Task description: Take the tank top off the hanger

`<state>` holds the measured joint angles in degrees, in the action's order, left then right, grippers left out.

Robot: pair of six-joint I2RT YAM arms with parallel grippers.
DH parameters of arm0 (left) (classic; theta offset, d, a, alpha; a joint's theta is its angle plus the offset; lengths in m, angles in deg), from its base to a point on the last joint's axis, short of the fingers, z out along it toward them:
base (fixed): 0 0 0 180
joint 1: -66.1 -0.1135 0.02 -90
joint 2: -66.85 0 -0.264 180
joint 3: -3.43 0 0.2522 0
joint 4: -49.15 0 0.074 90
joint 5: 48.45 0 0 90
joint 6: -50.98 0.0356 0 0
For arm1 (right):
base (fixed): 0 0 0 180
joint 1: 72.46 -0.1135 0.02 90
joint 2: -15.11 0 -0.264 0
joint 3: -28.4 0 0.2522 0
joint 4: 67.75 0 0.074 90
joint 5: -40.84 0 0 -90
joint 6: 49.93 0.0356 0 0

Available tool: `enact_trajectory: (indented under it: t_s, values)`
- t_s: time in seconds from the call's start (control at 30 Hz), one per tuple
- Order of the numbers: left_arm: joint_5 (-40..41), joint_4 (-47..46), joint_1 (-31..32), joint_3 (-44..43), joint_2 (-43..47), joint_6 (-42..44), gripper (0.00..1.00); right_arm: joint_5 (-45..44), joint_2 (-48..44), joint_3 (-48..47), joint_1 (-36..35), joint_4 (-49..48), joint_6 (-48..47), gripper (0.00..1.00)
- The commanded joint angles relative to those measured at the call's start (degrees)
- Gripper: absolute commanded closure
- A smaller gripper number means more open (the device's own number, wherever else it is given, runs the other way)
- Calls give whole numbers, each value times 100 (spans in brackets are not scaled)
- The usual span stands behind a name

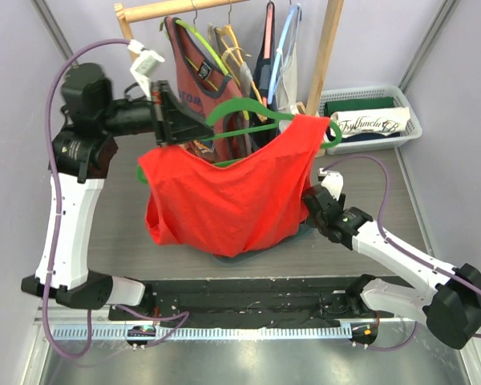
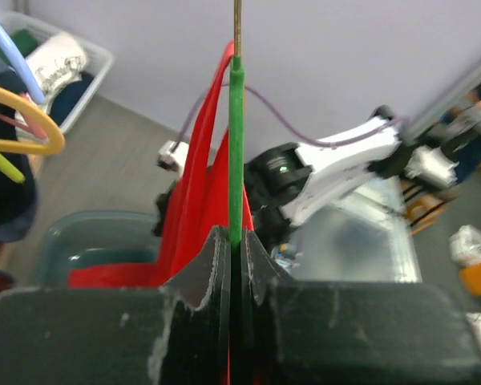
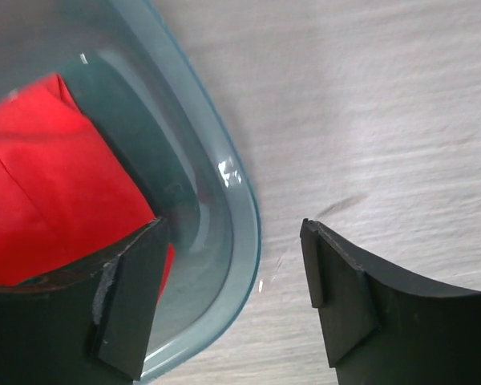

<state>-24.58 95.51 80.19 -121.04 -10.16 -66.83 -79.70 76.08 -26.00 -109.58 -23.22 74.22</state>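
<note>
From the overhead camera, the left gripper [image 1: 170, 120] is raised above the grey wood-grain table [image 1: 112, 241] and is clamped on a green plastic hanger [image 1: 248, 106]. A red sleeveless tank top [image 1: 224, 192] hangs from that hanger, spread wide. Its lower edge reaches a translucent teal plastic bin [image 1: 303, 233] that stands on the table under it. The right gripper [image 1: 313, 200] sits low at the garment's right edge, beside the bin. Behind them stands a wooden clothes rack [image 1: 329, 48] carrying other garments on hangers. To its right is a white plastic basket [image 1: 413, 120] holding folded clothes.

In the left wrist view, the two dark fingers [image 2: 212, 265] are pressed together on the hanger's thin green bar, which runs straight up from them. The red fabric falls just left of the bar and down into the teal bin. The right arm [image 2: 337, 172] lies beyond it, and a yellow hanger [image 2: 32, 120] shows at the left edge.

In the right wrist view, the jaws stand wide apart with nothing gripped. They straddle the bin's rounded rim: the left finger [image 3: 128, 305] is over the inside, next to the red cloth lying in the bin, and the right finger [image 3: 345, 297] is over bare table.
</note>
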Motion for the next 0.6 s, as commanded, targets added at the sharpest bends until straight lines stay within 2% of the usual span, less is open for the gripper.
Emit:
enact_trajectory:
  t_s: [0.0,0.07,0.13,0.17,0.27,0.43,0.57]
  values:
    - [1479,2822,674,-1092,-297,2509,100,356,-112,223,3,-342,451,28]
    - [1576,2970,701,-1345,-375,2736,100,575,-242,311,-5,-457,513,31]
    - [1804,3155,736,-1575,-463,3077,100,760,-357,495,-5,-703,584,41]
    - [1857,3321,745,-1802,-516,3185,100,943,-436,548,-5,-790,610,51]
    - [2112,3184,753,-1788,-473,3449,100,1216,-516,707,-5,-923,716,60]
    - [2341,2235,832,-1365,-235,3336,100,1533,-674,768,-5,-1265,725,62]
    - [2271,2128,990,-1865,-683,3203,100,1727,-516,584,-5,-1406,786,69]
